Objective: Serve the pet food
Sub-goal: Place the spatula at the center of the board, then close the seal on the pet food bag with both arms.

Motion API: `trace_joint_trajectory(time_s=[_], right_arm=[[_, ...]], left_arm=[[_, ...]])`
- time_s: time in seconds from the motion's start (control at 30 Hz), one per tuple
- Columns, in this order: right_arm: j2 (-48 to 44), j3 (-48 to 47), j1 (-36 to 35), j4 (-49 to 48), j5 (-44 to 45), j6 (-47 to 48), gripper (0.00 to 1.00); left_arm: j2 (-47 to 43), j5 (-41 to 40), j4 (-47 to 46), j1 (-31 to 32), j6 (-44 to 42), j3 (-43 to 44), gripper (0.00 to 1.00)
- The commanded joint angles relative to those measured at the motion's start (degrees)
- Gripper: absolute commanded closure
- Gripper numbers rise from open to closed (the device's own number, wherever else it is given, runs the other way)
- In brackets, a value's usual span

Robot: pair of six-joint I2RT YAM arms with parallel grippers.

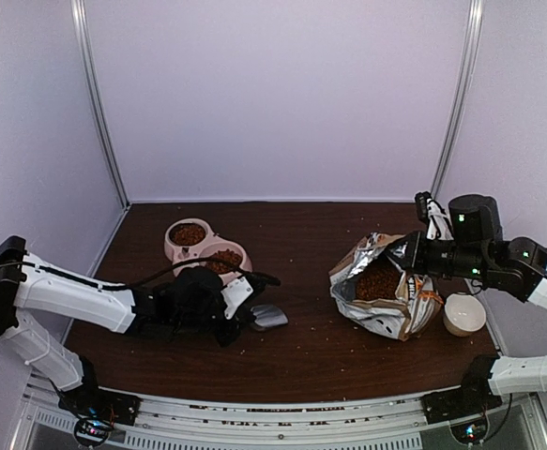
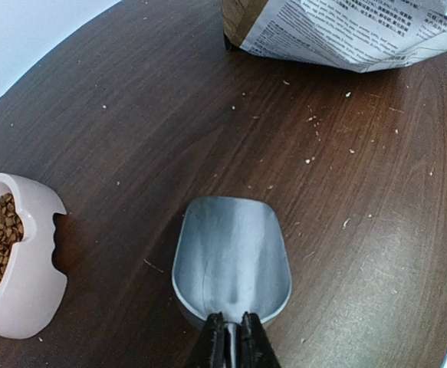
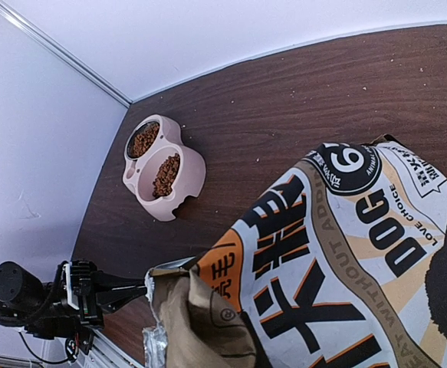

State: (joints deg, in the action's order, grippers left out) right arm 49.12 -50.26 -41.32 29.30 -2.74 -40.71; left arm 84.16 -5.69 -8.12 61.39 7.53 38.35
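1. Pet food was seen in both basins of the pink feeder, which stood toward the far left of the table.
2. At about 4 o'clock from the feeder, the left gripper was found clamped on the handle of the metal scoop. The scoop was empty. Whether it rested on the wood or hung just above it could not be told.
3. At 3 o'clock from the scoop, well apart from it, the bag lay with its foil mouth turned open. More pet food was seen inside it as a brown mass.
4. The right gripper was placed at the bag's rim, at about 2 o'clock on the mouth. Its fingers were hidden against the foil, so it could not be told whether they were closed on the rim.
5. A white bowl was set just beside the bag, at 4 o'clock from it.
6. The step in hand was judged to be the setting down of the scoop, since both basins were filled and the scoop was empty. For the next move, the scoop would have to be laid on the table and released, with the bag kept from collapsing.
7. Counted: one feeder with two basins, one scoop, one bag, one white bowl and two grippers. Pale crumbs were scattered too thickly to be counted.
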Motion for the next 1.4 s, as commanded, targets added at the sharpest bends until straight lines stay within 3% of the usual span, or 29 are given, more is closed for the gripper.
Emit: trace_joint_trajectory(time_s=[0.0, 0.33, 0.63, 0.9, 1.13, 1.37], right_arm=[[0.3, 0.5, 0.7, -2.1, -1.2, -0.1, 1.0], [2.4, -1.6, 0.5, 0.3, -5.8, 3.9, 1.0], [2.3, -5.4, 0.2, 3.1, -11.5, 10.0, 1.0], [5.6, -12.3, -3.4, 6.1, -20.8, 14.8, 1.0], [9.2, -18.0, -12.2, 9.0, -26.4, 17.8, 1.0], [8.9, -19.6, -16.3, 5.5, -34.6, 17.1, 1.0]], left_arm=[[1.6, 1.8, -2.5, 0.4, 2.5, -0.7, 0.93], [2.2, 1.3, -2.4, 0.4, 6.1, -2.5, 0.56], [-4.8, -5.8, 1.5, 0.4, 7.0, -2.3, 0.39], [-16.5, -9.7, 11.0, 0.4, 7.9, 0.3, 0.36], [-30.1, -7.0, 14.3, 0.8, 6.7, 0.5, 0.36], [-33.5, -4.8, 20.8, 2.5, 4.0, 6.0, 0.35]])
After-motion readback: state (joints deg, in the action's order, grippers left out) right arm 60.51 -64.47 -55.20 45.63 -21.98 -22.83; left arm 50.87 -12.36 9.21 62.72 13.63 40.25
